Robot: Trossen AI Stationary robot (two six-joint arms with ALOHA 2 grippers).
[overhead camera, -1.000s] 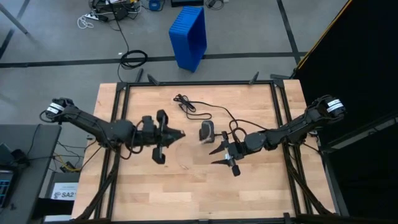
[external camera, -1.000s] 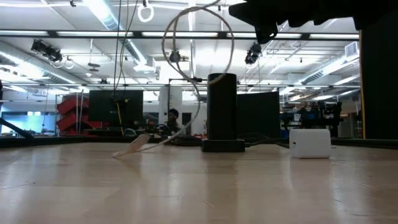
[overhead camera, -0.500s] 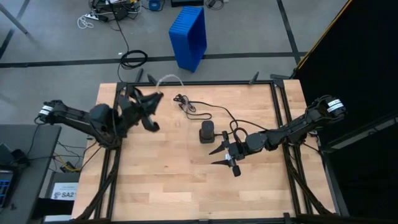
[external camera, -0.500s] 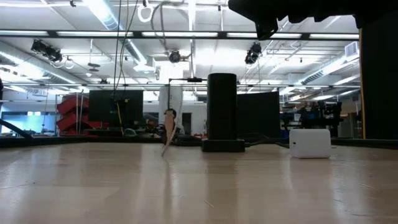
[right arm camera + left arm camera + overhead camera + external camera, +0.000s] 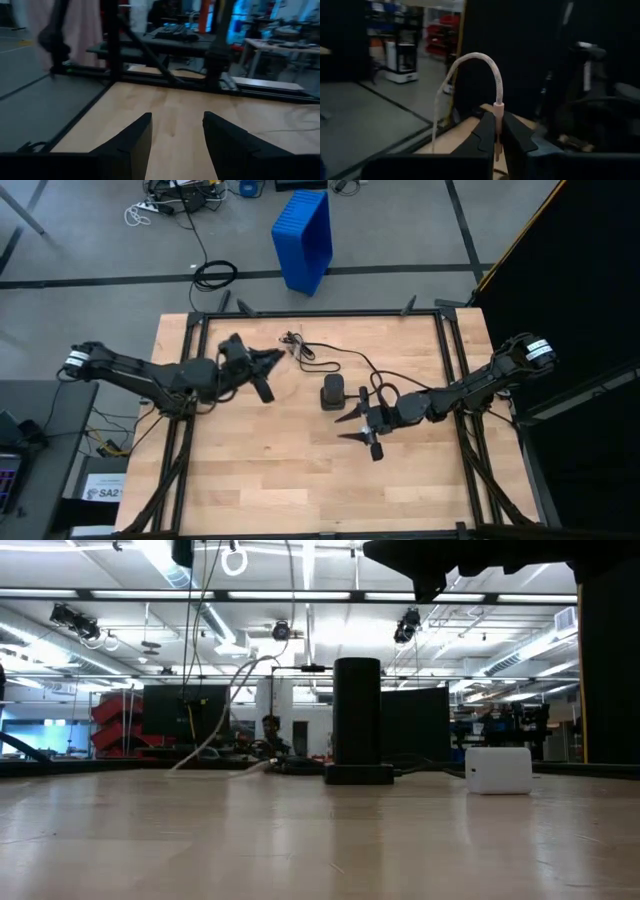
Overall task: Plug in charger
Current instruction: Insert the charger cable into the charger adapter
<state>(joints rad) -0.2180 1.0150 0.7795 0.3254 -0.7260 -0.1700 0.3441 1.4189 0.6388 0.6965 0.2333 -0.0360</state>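
Note:
My left gripper (image 5: 270, 368) hovers left of the table's middle, toward the far edge, shut on a pale cable's plug (image 5: 497, 114). The pale cable (image 5: 470, 57) arcs up out of the fingers and drops away; in the low view it (image 5: 215, 735) slopes down to the tabletop. A black upright charger block (image 5: 332, 392) (image 5: 357, 720) stands on its base at mid-table. My right gripper (image 5: 342, 430) (image 5: 175, 130) is open, just near-right of that block, touching nothing. My left gripper pinches the pale cable's plug end (image 5: 497, 120) between its two fingers (image 5: 484, 137). The plug stands along the fingers, its collar just past their tips. The cable bends over in an arch above the gripper and hangs slack on one side, lifted clear at the held end.
A thin black cable (image 5: 310, 355) lies coiled near the far edge and runs toward the right arm. A small white block (image 5: 498, 770) sits on the table right of the black block in the low view. A blue bin (image 5: 303, 238) stands on the floor beyond the table.
My left gripper went from mid-table up and toward the far-left corner, then came back right and lower, still shut on the plug. The pale cable swung with it: a high loop first, then hanging straight, now sloping down to the table. My right gripper stayed open, hardly moving.

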